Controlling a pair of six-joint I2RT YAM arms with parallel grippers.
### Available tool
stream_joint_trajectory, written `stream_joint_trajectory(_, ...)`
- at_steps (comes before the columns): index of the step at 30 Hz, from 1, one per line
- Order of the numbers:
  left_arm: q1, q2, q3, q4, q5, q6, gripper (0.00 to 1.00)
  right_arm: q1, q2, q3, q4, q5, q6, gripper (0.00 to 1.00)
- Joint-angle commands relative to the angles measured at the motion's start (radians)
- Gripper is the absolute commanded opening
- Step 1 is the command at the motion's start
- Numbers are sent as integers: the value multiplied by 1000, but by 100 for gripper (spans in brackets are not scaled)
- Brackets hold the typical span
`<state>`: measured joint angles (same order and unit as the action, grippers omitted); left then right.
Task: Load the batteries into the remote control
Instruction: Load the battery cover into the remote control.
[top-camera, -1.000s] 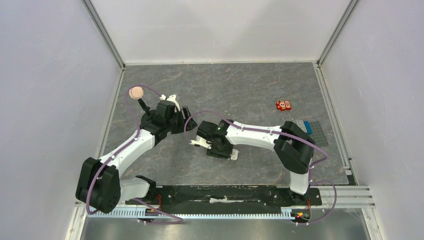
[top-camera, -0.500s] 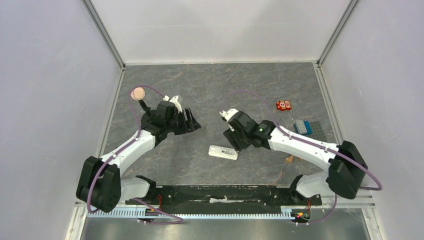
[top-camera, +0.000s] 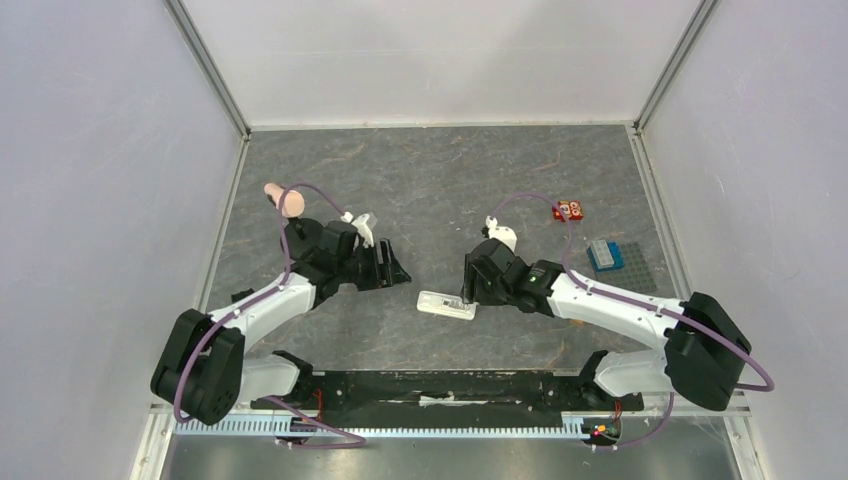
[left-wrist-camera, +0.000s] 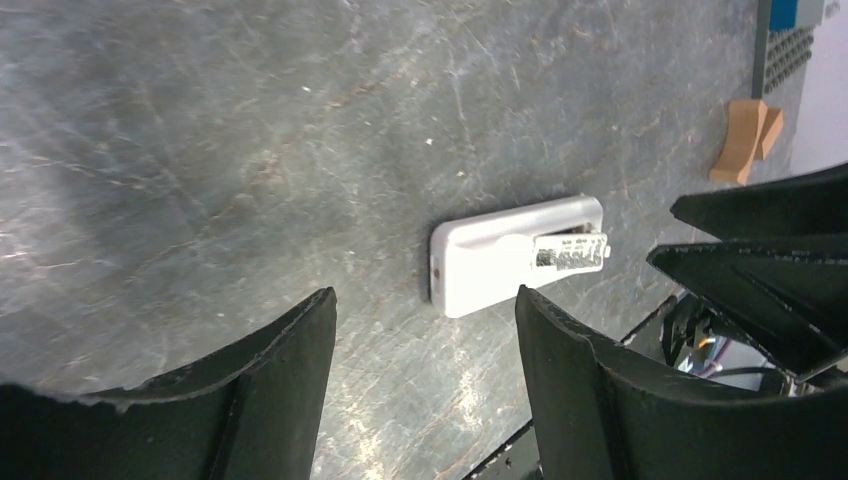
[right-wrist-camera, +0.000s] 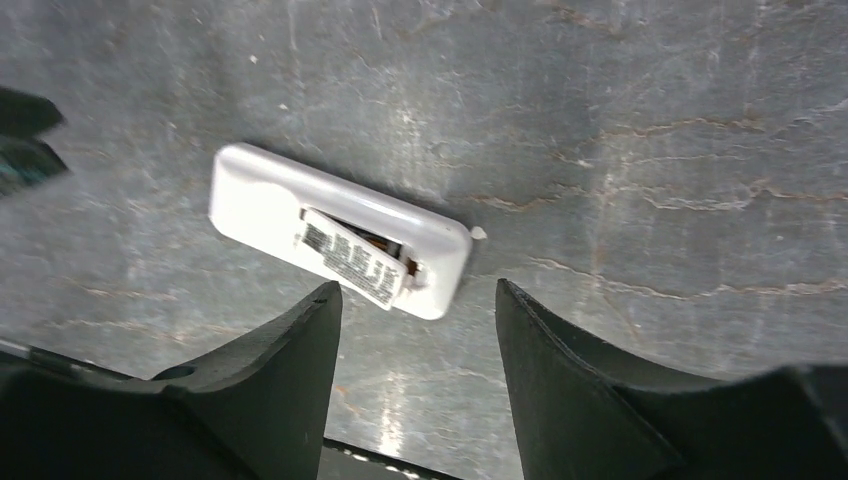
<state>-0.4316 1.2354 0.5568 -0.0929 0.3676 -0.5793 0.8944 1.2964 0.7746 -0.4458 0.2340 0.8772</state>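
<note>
While back-up, remote control on table.

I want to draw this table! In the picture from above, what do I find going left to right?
Left arm's black fingers, slim white plastic remote control, small red block, blue ridged box.

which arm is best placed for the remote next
Right, likely: the right end effector, open, hangs at one end of the remote control; the left end effector, also open, stands farther off.

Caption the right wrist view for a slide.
Open right gripper hovers over the white remote control lying back-up on the grey table, its labelled cover askew.
</note>
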Motion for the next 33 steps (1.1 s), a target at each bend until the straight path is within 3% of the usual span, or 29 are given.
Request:
stream_joint_trajectory(1,-39,17,-15,43,45,-53,71,0,4,12,81,31,118,59)
stream_joint_trajectory(8,-47,4,17,16,4,-29,71,-5,31,36,67,31,109,56)
stream_joint_trajectory(23,-45,-30,289,-290,-156,119,72,-5,43,55,85,16,65,56)
stream_joint_trajectory(33,-105,-20,280,-286,-27,205,70,-4,30,41,68,0,85,50)
